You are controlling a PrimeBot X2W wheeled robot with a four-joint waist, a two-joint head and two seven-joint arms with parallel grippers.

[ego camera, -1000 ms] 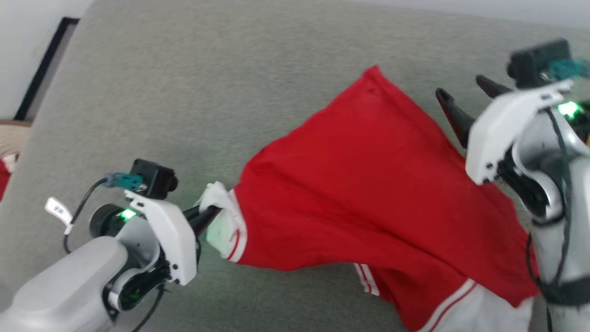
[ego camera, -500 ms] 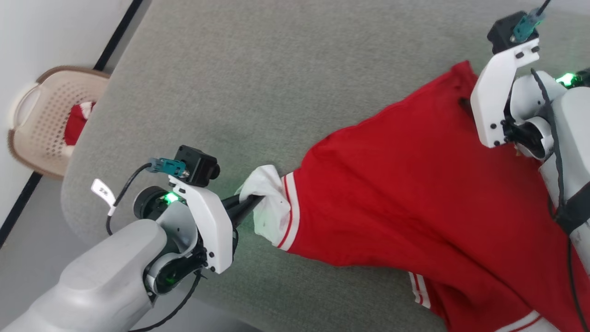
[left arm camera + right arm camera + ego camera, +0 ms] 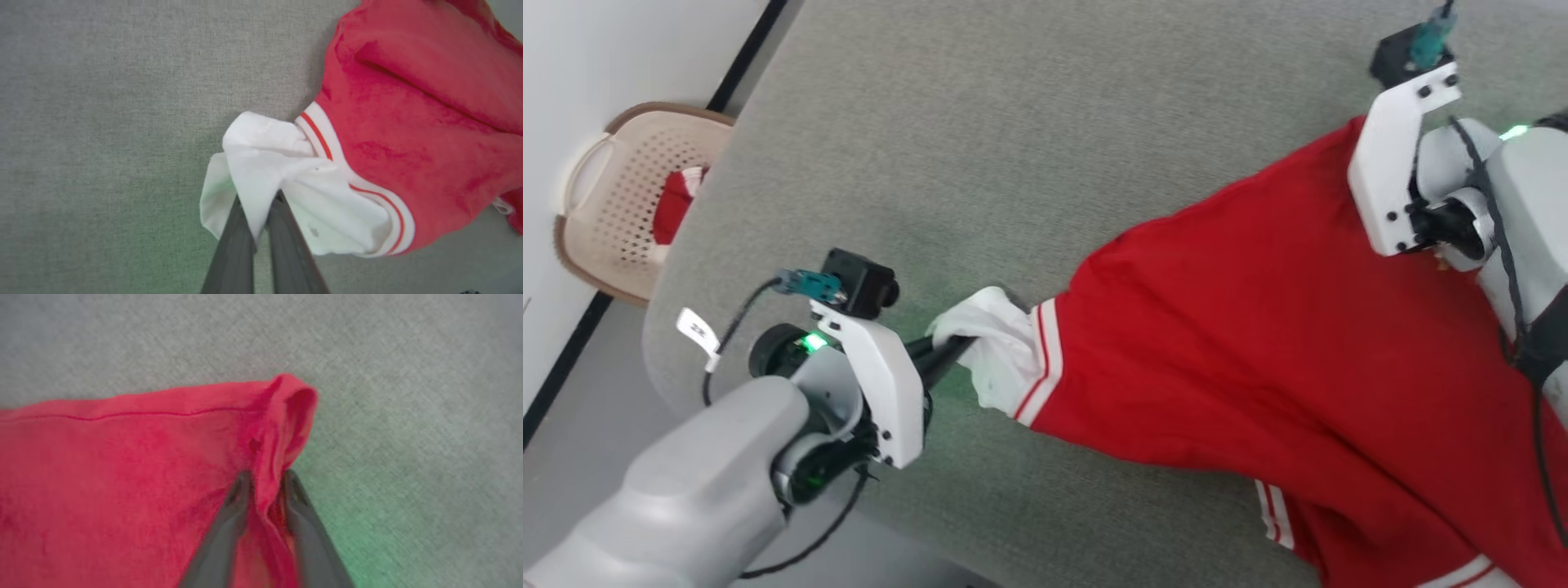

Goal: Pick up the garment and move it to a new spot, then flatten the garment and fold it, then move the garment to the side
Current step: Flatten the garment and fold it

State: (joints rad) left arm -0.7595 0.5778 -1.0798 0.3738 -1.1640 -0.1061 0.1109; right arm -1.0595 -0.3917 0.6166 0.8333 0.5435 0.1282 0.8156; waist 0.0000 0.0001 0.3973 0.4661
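- The garment (image 3: 1241, 327) is stretched between both tools above the grey worktop (image 3: 1029, 122), on its right half. Its lower part runs off at the bottom right of the head view.
- Left tool (image 3: 257, 200): fingers pressed together, pinching the edge of the white sleeve (image 3: 286, 171).
- Right tool (image 3: 265, 475): one finger on each side of a raised fold at the red corner, and both touch the cloth. It looks like a pinch, but I cannot tell how firm.
- Risk 1: the left grip has only a thin bit of the sleeve edge. A strong pull to flatten the shirt could probably drag the cloth out of the fingers.
- Risk 2: if the right grip is not yet tight, the fold may slip out when the arms move apart. Then that side drops and wrinkles again.
- Risk 3: the left tool is near the rounded edge of the worktop. If the garment is put down too far to that side, the sleeve can hang over the edge toward the floor (image 3: 572, 441).
- Risk 4: the bottom part looks bunched, so creases may stay under the shirt when it is laid down.
- Container: a beige basket (image 3: 613, 220) with holes stands on the floor by the wall, well apart from the garment. Inside lies a red and white cloth (image 3: 674, 208); what item it is, I cannot tell.
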